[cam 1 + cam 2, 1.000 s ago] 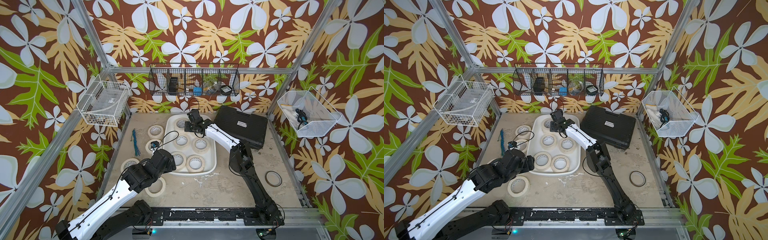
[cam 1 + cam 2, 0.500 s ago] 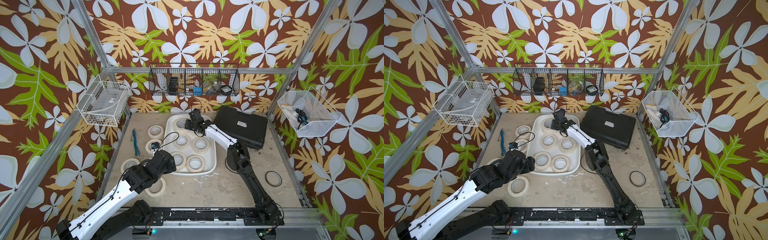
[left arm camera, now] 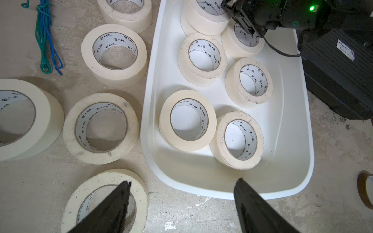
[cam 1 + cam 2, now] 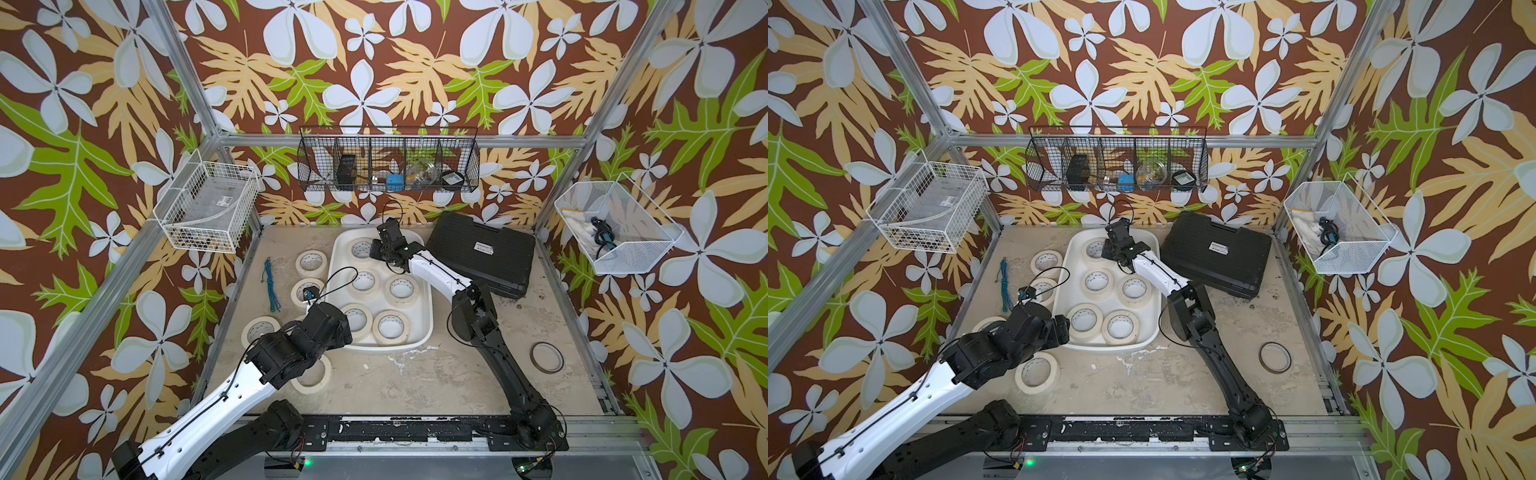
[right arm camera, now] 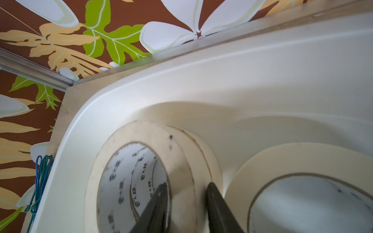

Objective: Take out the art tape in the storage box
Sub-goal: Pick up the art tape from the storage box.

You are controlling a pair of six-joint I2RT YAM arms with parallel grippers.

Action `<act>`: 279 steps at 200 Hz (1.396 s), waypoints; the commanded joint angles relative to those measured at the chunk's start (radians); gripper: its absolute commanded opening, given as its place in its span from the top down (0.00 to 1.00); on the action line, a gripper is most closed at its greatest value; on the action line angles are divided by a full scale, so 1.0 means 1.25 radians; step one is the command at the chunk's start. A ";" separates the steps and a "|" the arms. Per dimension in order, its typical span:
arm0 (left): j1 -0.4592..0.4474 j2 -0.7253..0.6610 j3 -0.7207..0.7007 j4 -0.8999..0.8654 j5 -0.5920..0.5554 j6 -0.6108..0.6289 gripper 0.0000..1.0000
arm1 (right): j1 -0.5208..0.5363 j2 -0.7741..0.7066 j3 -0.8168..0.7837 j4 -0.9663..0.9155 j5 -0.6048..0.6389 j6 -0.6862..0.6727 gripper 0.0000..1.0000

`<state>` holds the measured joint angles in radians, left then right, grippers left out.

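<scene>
Right wrist view: right jaws still spread astride the wall of the top cream-beige masking tape roll (image 5: 181, 153), stacked in the far corner of the white smooth plastic tub (image 5: 181, 80), so it looks ready to pinch; left jaws hang spread, empty.
</scene>
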<state>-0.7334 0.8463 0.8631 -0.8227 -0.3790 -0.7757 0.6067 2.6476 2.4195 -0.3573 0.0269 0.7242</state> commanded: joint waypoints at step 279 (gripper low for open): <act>0.001 0.249 0.291 0.060 0.078 0.238 0.18 | 0.048 -0.841 -0.866 -0.020 0.009 -0.181 0.95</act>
<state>-0.7334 1.1324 1.2057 -0.7883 -0.3416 -0.5507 0.6506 1.6733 1.4143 -0.4217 0.0261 0.4961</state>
